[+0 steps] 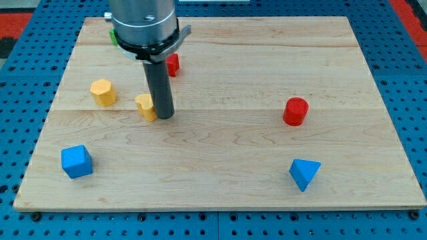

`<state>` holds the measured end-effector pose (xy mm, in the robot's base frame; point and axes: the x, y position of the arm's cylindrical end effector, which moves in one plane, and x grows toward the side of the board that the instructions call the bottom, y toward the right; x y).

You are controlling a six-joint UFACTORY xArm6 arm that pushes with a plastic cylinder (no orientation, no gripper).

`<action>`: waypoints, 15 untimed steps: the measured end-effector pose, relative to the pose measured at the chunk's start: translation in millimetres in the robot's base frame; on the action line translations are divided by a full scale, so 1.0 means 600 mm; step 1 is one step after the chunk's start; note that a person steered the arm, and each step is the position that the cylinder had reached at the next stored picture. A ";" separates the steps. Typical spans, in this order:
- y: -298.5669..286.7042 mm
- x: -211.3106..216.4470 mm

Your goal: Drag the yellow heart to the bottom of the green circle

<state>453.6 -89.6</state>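
The yellow heart [145, 106] lies left of the board's middle, partly hidden by my rod. My tip [165, 117] rests on the board touching the heart's right side. Only a sliver of a green block [113, 37] shows at the view's top left, behind the arm's grey housing; its shape cannot be made out. It lies up and to the left of the heart.
A yellow hexagon [103, 92] sits left of the heart. A red block [173, 65] is just above my rod, partly hidden. A red cylinder [295, 111] is at the right, a blue cube [76, 161] bottom left, a blue triangle [304, 173] bottom right.
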 end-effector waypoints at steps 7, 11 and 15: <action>-0.147 -0.015; -0.108 -0.129; -0.076 -0.213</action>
<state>326.0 -135.4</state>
